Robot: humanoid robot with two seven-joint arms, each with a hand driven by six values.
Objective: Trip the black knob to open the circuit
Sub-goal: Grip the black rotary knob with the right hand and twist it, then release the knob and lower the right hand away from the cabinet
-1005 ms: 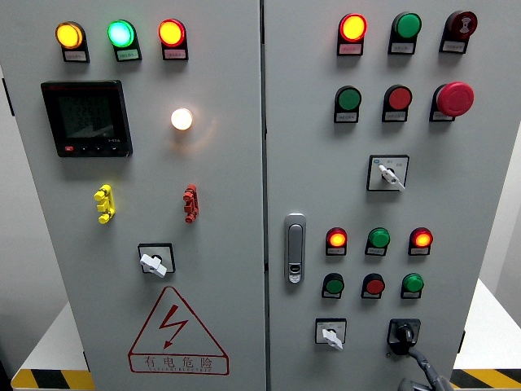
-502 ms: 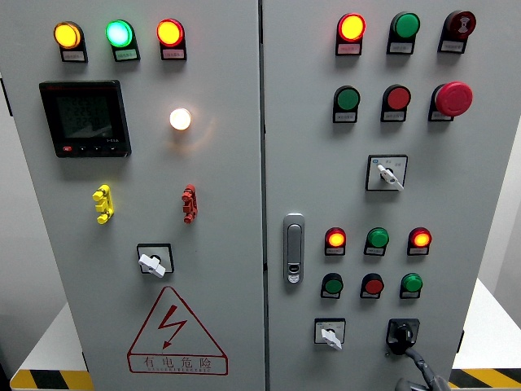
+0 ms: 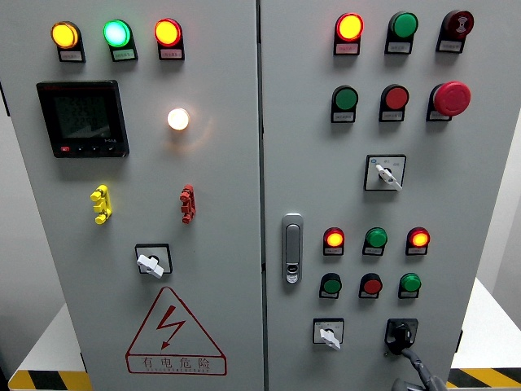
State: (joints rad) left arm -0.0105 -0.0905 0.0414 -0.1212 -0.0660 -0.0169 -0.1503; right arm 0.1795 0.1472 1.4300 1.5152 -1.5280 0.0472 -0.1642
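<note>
The right hand [image 3: 419,373] enters at the bottom edge, at about 5 o'clock in the head view. Only a grey, jointed finger section shows, reaching up toward the black knob [image 3: 400,334]; the rest is cut off by the frame. Whether it grips, touches or hangs loose cannot be told. The left hand does not show.

The black knob sits low on the right door, at 5 o'clock, on a square black plate. Its surface is glossy and its shape hard to make out against the plate.

Just at its 9 o'clock is a white lever switch [image 3: 329,334] on a similar square plate. At its 12 o'clock stand two rows of round domed lamps and buttons, red and green, some lit.

The cabinet [image 3: 228,163] is smooth, matt grey painted metal with two flat doors meeting at a vertical seam. A chrome latch [image 3: 292,248], oblong with rounded ends, sits beside the seam.

On the left door, a red-outlined triangular warning sign [image 3: 174,332] shows a lightning bolt; its lettering is too small to read. At 10 o'clock, a black rectangular meter [image 3: 82,118] has a dim, unreadable screen.
</note>
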